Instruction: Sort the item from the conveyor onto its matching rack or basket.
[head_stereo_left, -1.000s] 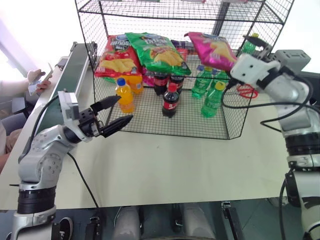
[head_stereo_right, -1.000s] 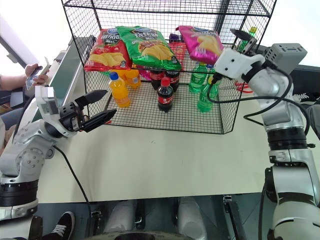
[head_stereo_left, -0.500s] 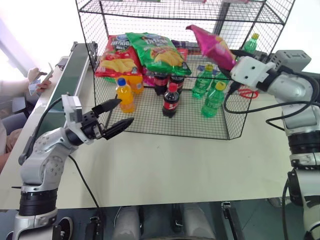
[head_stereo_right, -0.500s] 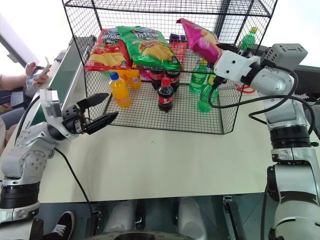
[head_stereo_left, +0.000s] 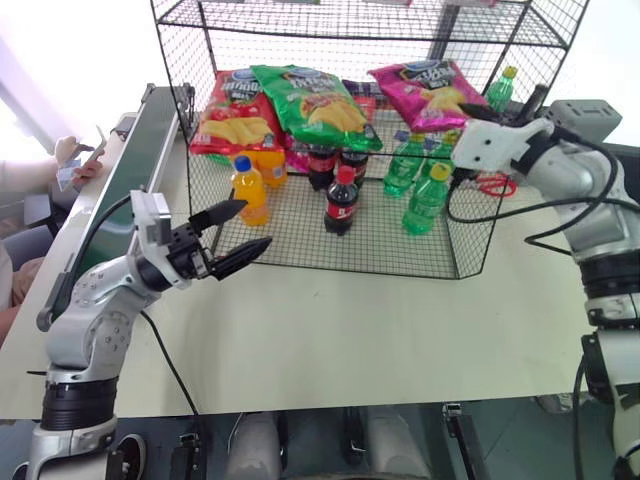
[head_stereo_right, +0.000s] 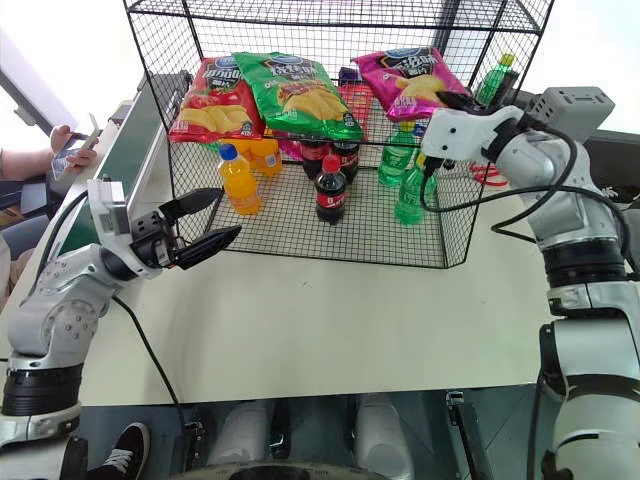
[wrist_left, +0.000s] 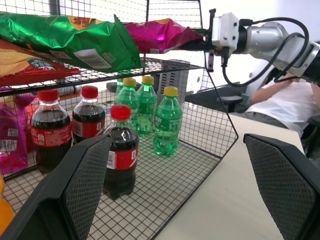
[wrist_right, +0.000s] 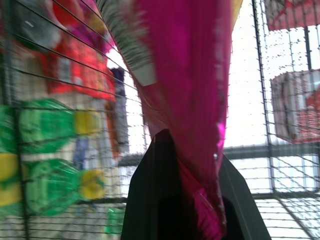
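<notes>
The right claw (head_stereo_right: 452, 100) has snapped together on the near edge of the pink crisp bag (head_stereo_right: 412, 80), which a moment ago stood tilted up and now lies flat on the rack (head_stereo_right: 440, 215) shelf beside the green crisp bag (head_stereo_right: 297, 92). Placement looks nearly done; letting go remains. The left claw (head_stereo_right: 205, 222) stays spread wide over the counter (head_stereo_right: 330, 320). Bag lettering is too small to read; a round blue logo shows.
</notes>
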